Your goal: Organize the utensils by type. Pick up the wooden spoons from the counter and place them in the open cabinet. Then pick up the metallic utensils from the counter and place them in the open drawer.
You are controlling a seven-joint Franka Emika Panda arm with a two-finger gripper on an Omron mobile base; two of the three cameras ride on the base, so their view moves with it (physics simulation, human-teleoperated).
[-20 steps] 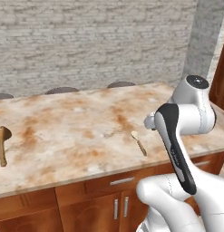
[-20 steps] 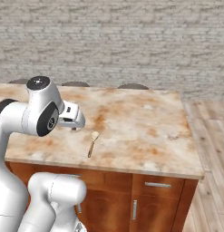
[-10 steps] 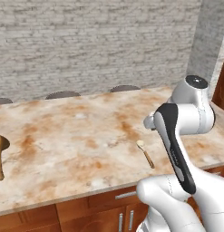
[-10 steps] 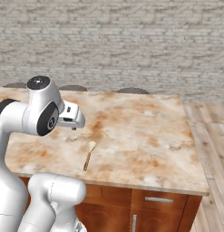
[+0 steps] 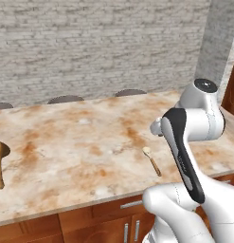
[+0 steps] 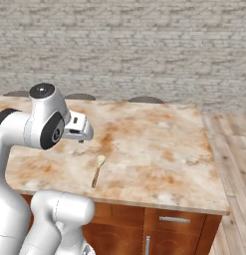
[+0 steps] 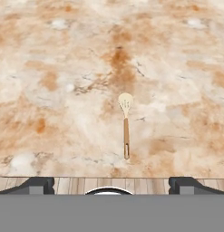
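The gripper (image 7: pixel 109 183) is wide open and holds nothing, above the counter (image 5: pixel 90 142) edge. Below it lies a pale wooden spoon (image 7: pixel 125 123); a darker wooden spoon (image 5: pixel 0 163) lies far left. The base has driven, so both spoons sit more to the right than before.

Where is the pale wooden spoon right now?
The pale wooden spoon lies flat on the counter near its front edge, just left of the arm in the left base view, bowl pointing away from the robot.
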